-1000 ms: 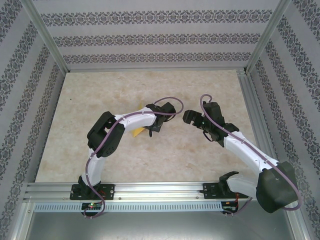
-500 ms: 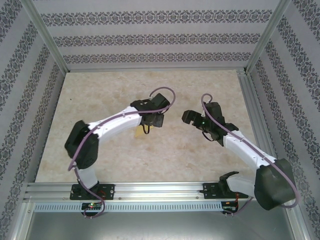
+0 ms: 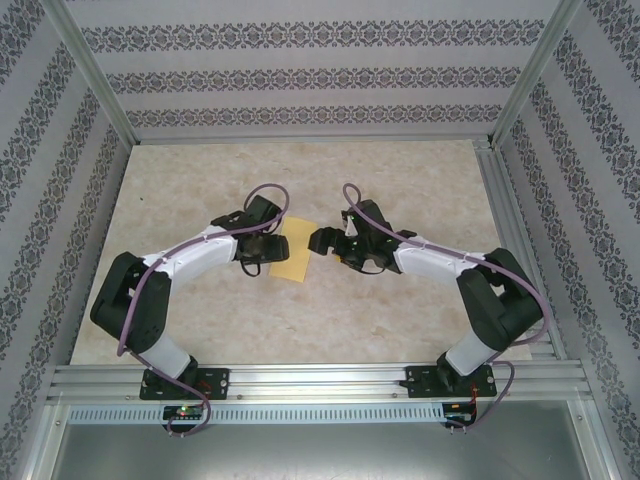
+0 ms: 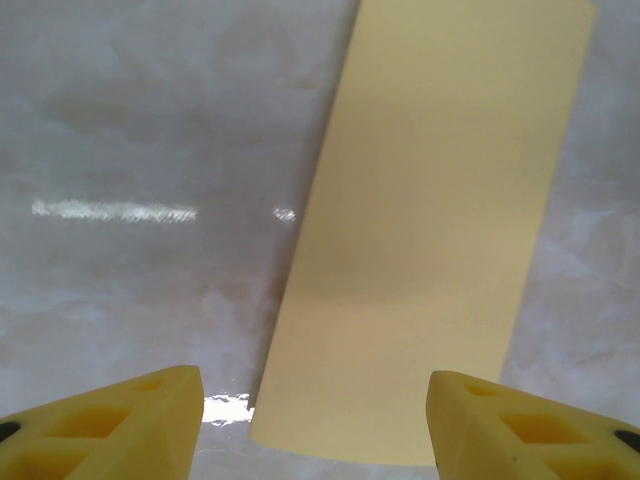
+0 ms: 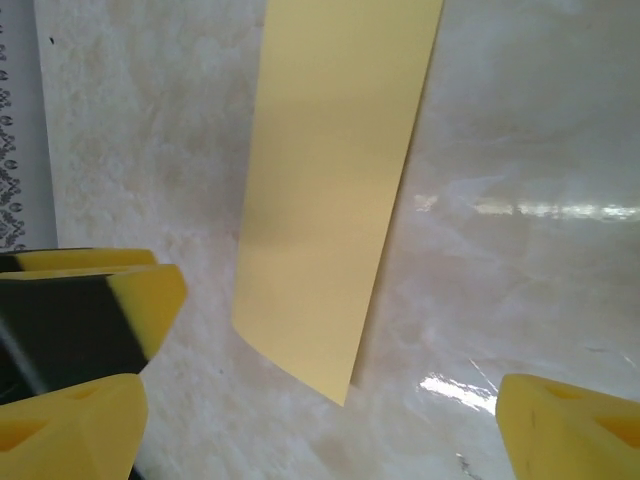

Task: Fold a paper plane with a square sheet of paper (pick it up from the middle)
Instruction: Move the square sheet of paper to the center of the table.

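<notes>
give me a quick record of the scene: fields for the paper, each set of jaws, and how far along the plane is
paper: yellow paper, a narrow rectangle lying flat on the table
position: mid-table, between the two arms
left jaws: open, beside the paper's left edge, holding nothing
right jaws: open, near the paper's right edge, holding nothing
plane progress: no pointed nose or wings visible yet

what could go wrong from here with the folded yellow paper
The paper lies flat on the glossy table, so the open left gripper and right gripper may slide it instead of lifting an edge. Both sit close on either side, so they could collide or crumple the fold.
</notes>
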Action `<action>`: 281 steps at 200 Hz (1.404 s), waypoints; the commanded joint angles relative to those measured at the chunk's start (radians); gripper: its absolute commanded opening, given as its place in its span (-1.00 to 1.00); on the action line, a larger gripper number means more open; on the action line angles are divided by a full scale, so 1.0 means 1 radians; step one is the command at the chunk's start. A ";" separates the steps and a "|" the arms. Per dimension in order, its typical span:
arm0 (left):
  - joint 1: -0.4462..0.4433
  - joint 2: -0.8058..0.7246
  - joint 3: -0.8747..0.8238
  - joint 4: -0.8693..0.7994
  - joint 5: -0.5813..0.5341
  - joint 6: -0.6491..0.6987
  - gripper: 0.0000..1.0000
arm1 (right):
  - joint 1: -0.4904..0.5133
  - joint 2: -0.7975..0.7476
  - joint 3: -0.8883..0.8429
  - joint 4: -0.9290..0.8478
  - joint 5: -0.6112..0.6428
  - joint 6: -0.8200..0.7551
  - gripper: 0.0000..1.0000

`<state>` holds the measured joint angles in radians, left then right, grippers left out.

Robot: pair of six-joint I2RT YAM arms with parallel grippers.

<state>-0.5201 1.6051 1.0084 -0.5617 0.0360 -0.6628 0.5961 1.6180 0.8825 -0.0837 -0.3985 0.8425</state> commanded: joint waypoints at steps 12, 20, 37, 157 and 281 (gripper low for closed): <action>0.017 0.039 -0.019 0.132 0.137 -0.049 0.01 | 0.008 0.042 0.022 0.024 -0.006 0.040 0.79; 0.017 0.052 -0.019 0.148 0.160 -0.050 -0.13 | 0.008 0.045 0.019 0.025 0.001 0.039 0.78; 0.016 0.074 -0.013 0.163 0.174 -0.051 -0.36 | 0.009 0.045 0.016 0.017 0.012 0.032 0.79; -0.046 0.213 -0.002 0.173 0.171 -0.132 -0.52 | -0.037 0.021 -0.045 0.006 0.029 0.023 0.76; -0.157 0.110 0.029 0.236 0.156 -0.277 -0.51 | -0.046 -0.028 -0.159 -0.013 -0.009 0.038 0.30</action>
<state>-0.6876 1.7580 1.0039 -0.3077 0.2073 -0.9665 0.5537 1.5936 0.7280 -0.1024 -0.3855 0.8715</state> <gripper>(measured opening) 0.254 0.674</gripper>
